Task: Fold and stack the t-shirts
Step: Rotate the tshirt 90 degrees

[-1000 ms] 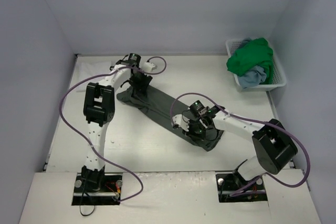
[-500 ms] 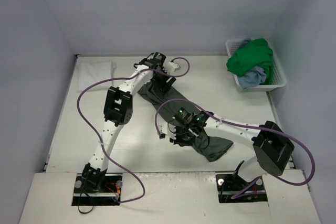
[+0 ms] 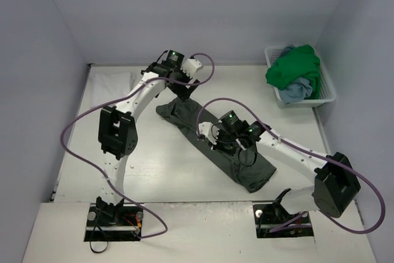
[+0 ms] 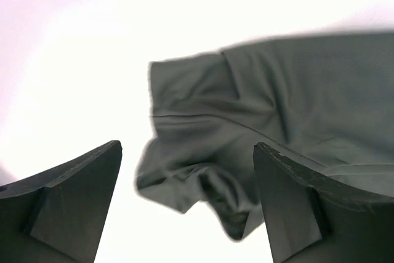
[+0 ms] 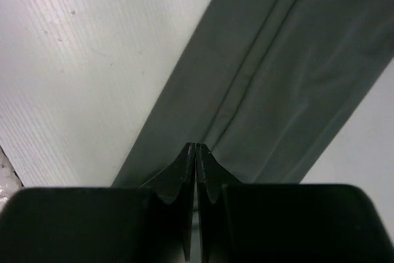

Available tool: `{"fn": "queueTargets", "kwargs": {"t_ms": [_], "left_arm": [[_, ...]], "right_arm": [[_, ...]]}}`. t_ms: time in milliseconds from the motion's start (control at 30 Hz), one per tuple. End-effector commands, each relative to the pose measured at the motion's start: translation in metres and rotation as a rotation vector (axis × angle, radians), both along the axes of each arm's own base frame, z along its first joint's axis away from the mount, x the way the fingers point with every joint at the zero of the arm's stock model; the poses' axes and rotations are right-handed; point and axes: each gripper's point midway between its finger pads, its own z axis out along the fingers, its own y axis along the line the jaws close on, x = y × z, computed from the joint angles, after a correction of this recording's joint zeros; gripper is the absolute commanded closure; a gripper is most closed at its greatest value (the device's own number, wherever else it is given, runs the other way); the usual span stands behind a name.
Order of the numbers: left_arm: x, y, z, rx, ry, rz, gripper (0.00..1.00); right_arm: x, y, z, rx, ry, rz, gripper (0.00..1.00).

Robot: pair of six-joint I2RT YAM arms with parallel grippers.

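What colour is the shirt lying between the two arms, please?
The shirt is dark olive-grey, clearest in the right wrist view.

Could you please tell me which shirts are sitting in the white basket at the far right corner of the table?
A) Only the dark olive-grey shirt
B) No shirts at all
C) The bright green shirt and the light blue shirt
C: the bright green shirt is heaped over the light blue shirt inside the basket, while the dark olive-grey shirt lies as a long strip on the table.
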Motion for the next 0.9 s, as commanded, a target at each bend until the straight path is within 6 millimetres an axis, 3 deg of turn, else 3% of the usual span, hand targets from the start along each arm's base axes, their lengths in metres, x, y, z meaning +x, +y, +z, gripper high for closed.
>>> {"fn": "queueTargets", "kwargs": {"t_ms": [0,200,233,300,333,367,467,567,733,867], "left_arm": [[0.01,0.0,0.091,-0.092,-0.202,0.032,0.18],[-0.027,-0.011,0.085,-0.167,-0.077,-0.012,0.21],[-0.037,-0.01,0.068,-0.163,-0.033,-0.016,0.27],[-0.041,-0.01,0.062,-0.174,-0.033,-0.017,0.41],[-0.045,-0.009,0.049,-0.164,-0.003,-0.016,0.48],[-0.046,-0.009,0.038,-0.154,0.019,-0.019,0.64],[-0.05,-0.007,0.012,-0.127,0.082,-0.017,0.88],[-0.048,-0.008,-0.008,-0.116,0.115,-0.015,0.91],[-0.046,-0.01,-0.03,-0.095,0.163,-0.018,0.92],[-0.046,-0.009,-0.043,-0.081,0.183,-0.014,0.92]], "right_arm": [[0.014,0.003,0.03,0.054,-0.075,-0.044,0.99],[0.023,-0.02,0.012,-0.036,-0.09,-0.107,1.0],[0.024,-0.023,0.012,-0.046,-0.093,-0.121,1.0],[0.03,-0.029,0.013,-0.065,-0.114,-0.156,1.0],[0.037,-0.037,0.014,-0.087,-0.129,-0.2,1.0],[0.04,-0.04,0.016,-0.096,-0.137,-0.215,1.0],[0.046,-0.053,0.018,-0.129,-0.152,-0.277,1.0],[0.044,-0.061,0.015,-0.16,-0.148,-0.299,1.0],[0.036,-0.086,-0.012,-0.287,-0.116,-0.318,1.0],[0.025,-0.089,-0.029,-0.309,-0.059,-0.297,1.0]]}}
